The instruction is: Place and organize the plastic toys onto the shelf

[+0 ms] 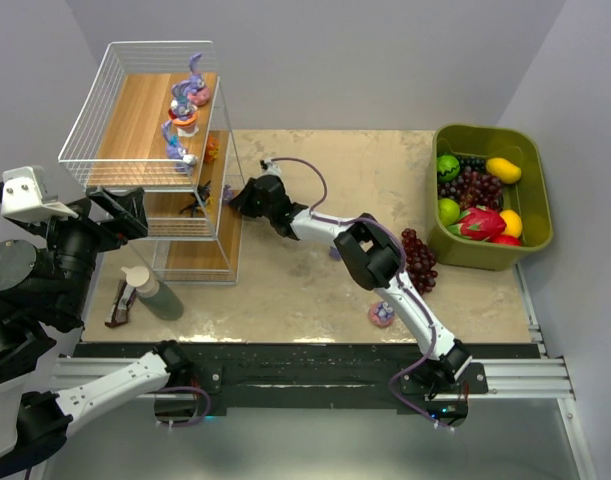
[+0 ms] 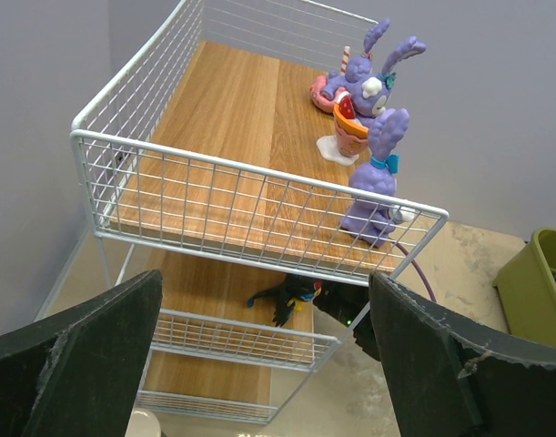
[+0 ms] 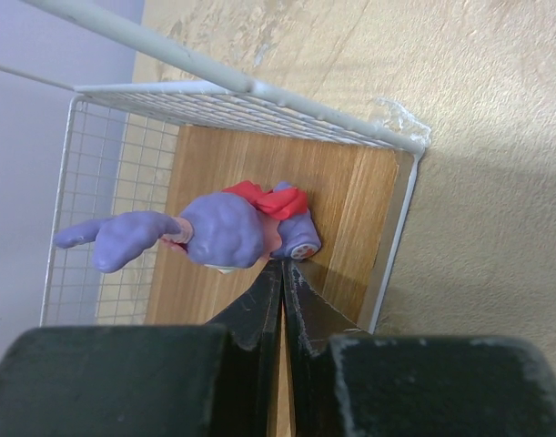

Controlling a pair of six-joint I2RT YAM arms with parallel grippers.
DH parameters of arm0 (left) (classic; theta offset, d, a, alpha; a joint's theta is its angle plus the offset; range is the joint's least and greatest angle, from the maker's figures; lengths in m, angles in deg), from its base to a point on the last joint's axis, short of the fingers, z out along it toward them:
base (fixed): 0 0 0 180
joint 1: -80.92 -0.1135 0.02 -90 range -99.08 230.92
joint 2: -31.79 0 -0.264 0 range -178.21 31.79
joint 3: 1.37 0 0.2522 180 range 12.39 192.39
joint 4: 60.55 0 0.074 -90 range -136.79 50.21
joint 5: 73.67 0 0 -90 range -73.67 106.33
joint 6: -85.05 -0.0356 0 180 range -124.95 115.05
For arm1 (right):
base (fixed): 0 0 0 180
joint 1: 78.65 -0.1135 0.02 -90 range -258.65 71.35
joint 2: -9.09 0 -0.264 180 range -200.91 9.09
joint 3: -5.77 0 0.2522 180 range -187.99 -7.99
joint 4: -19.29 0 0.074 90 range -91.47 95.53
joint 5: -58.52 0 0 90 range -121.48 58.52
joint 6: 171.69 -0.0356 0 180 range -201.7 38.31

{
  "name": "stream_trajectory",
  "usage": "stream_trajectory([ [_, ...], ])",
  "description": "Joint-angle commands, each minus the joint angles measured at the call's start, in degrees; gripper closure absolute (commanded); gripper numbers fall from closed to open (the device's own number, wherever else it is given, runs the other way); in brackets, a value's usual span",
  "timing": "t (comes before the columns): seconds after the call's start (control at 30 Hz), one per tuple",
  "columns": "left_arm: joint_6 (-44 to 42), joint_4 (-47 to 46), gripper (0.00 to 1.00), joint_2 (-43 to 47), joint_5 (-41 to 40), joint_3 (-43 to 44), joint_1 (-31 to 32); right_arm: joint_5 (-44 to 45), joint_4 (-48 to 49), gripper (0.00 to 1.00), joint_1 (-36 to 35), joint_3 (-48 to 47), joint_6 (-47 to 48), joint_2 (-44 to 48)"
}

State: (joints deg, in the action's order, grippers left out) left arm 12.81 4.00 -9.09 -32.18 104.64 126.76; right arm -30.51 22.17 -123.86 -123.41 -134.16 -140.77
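The bunny [image 3: 227, 228], red-scarfed, sits on a shelf [image 3: 346, 205] board near its corner. Right gripper [image 3: 283, 269] is clenched, tips against the bunny's base; a grip on it cannot be confirmed. Three toys [image 2: 378, 173] stand on the top tier. Left gripper [image 2: 264, 282] is spread wide, empty, facing the shelf.

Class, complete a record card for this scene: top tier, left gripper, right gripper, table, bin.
Top tier: purple bunny figurines along the right edge of the shelf
Left gripper: jaws wide open, empty, facing the shelf
Right gripper: jaws together at a purple-and-red bunny on a lower board; grip unclear
Table: one pink-based figurine near the front edge
Bin: olive-green, holding fruit
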Motion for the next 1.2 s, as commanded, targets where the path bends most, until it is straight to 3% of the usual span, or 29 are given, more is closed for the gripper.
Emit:
stream_trajectory([
  [0.0, -1.15, -0.78, 0.01, -0.16, -1.5, 0.74, 0.12, 1.93, 0.06, 0.94, 0.39, -3.23, 0.53, -1.48],
  [0.57, -0.97, -0.78, 0.0, -0.25, -1.94, 0.56, 0.12, 1.75, 0.58, 0.94, 1.35, -4.73, 0.61, -3.15],
  [1.17, -1.5, -0.86, 0.01, -0.69, -1.94, 0.83, 0.12, -0.45, 0.5, 0.87, 1.53, -11.23, 0.44, -7.99],
])
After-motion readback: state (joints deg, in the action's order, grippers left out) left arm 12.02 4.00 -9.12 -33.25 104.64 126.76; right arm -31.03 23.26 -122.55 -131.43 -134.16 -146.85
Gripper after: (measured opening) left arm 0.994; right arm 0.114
